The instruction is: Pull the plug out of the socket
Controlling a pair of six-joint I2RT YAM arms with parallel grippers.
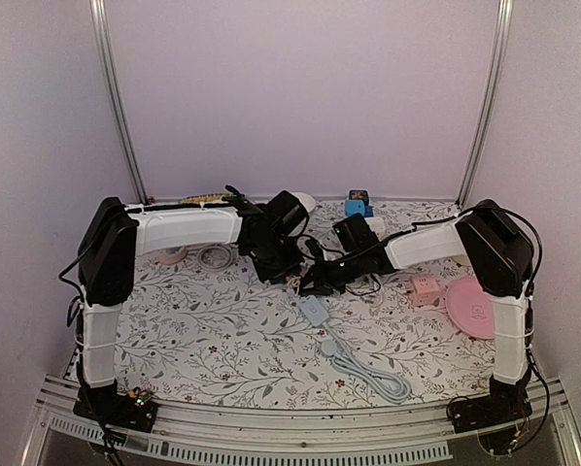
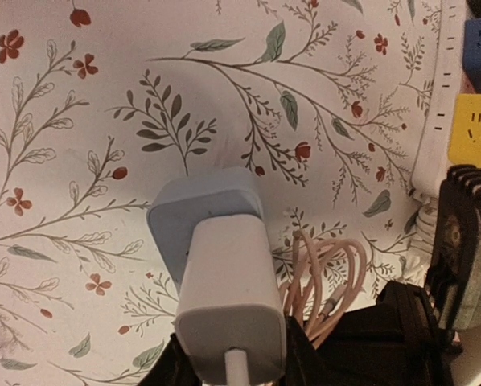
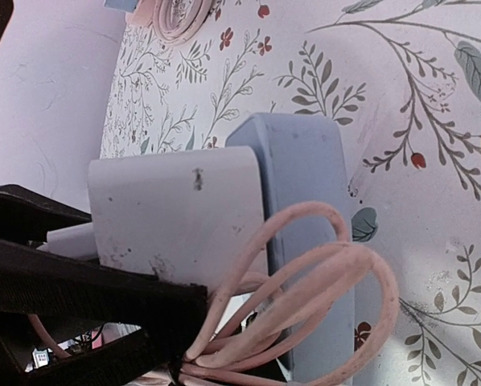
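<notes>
A white plug (image 2: 228,305) sits in a pale blue socket (image 2: 200,201) that lies on the flowered table. My left gripper (image 2: 228,366) is shut on the plug, one black finger (image 2: 164,366) on each side. In the right wrist view the plug (image 3: 176,209) stands against the socket (image 3: 305,177), with a tied pink cable coil (image 3: 337,265) looping across both. My right gripper (image 3: 168,354) is shut, and the coil bunches at its tip; whether it pinches the cable is unclear. From above, both grippers meet at the socket strip's (image 1: 313,309) far end.
The socket's cord (image 1: 368,374) runs toward the near edge. A pink cube (image 1: 425,289) and a pink disc (image 1: 473,309) lie on the right, a blue cube (image 1: 358,207) at the back, a white cable coil (image 1: 213,257) on the left. A white power strip (image 2: 437,96) lies near the left gripper.
</notes>
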